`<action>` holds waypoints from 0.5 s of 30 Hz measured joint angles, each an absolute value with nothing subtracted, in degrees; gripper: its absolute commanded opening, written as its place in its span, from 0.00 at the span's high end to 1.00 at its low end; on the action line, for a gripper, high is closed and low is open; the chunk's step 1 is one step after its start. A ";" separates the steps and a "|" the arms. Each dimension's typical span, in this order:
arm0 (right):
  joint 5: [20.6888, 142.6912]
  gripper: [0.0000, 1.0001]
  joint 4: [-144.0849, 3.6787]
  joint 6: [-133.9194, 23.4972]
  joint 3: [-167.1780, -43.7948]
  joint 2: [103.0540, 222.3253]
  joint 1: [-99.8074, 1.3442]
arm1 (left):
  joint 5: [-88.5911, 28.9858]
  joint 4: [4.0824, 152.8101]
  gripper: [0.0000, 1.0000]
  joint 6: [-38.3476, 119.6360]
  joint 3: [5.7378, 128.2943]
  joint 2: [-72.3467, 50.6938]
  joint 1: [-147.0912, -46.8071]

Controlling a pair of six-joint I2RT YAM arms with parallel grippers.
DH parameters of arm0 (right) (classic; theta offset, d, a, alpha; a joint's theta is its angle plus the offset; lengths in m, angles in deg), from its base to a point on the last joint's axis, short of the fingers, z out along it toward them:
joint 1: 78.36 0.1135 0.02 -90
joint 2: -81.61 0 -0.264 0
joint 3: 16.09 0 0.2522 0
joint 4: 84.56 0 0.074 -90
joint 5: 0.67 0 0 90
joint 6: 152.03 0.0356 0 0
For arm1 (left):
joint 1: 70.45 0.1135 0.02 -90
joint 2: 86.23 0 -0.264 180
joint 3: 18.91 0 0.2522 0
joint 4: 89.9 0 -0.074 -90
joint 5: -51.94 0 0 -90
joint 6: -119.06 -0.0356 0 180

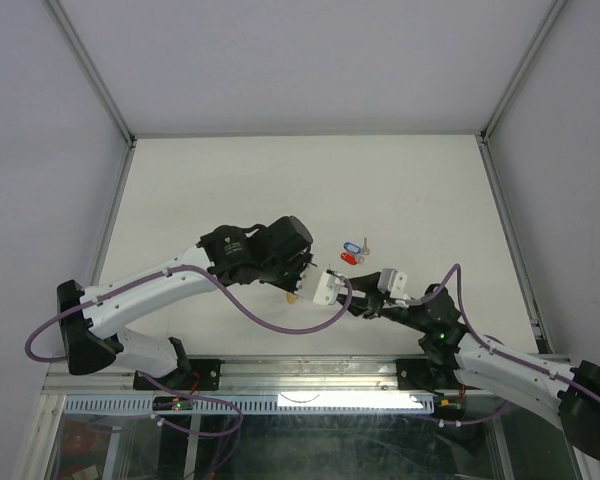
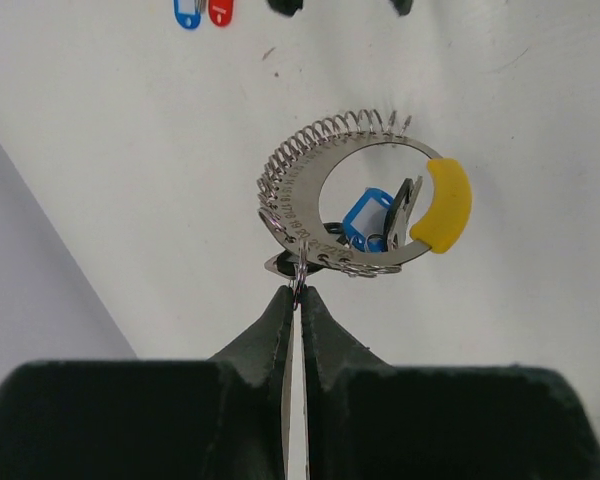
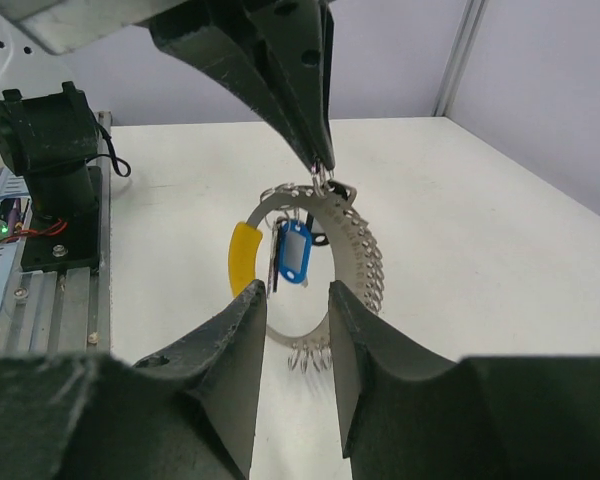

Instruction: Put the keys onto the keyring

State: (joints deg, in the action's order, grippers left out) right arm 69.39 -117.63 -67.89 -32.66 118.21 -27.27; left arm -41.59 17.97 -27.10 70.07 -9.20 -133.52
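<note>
The left gripper [image 2: 296, 291], clenched on the keyring [image 2: 295, 215] rim, needed to hold it steady while the parted, empty right gripper [image 3: 296, 296] came up to take hold of the ring.

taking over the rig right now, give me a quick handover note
Left gripper: shut on the keyring, holding it up above the table.
Right gripper: open and empty, facing the ring, not touching it.
Done: the hanging blue-tagged key is on the ring.
Left to do: the loose blue-tagged key and the red-tagged key lie side by side on the table beyond the grippers, not yet threaded on.
</note>
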 measured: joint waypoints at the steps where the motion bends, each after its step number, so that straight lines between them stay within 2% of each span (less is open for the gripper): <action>1: 69.45 0.66 -117.65 -67.81 -32.57 118.47 -27.27 | -42.77 16.71 1.00 -27.14 71.23 -8.45 -133.52; 9: 70.09 0.66 -118.39 -66.82 -31.85 121.18 -27.27 | -53.18 7.13 1.00 -26.88 78.46 0.42 -135.05; 15: 70.81 0.66 -122.54 -65.18 -31.11 124.72 -27.27 | -58.53 3.31 1.00 -26.90 79.03 3.94 -136.56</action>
State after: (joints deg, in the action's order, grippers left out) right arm 70.81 -122.54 -65.18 -31.11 124.72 -27.27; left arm -58.53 3.31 -26.90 79.03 3.94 -136.56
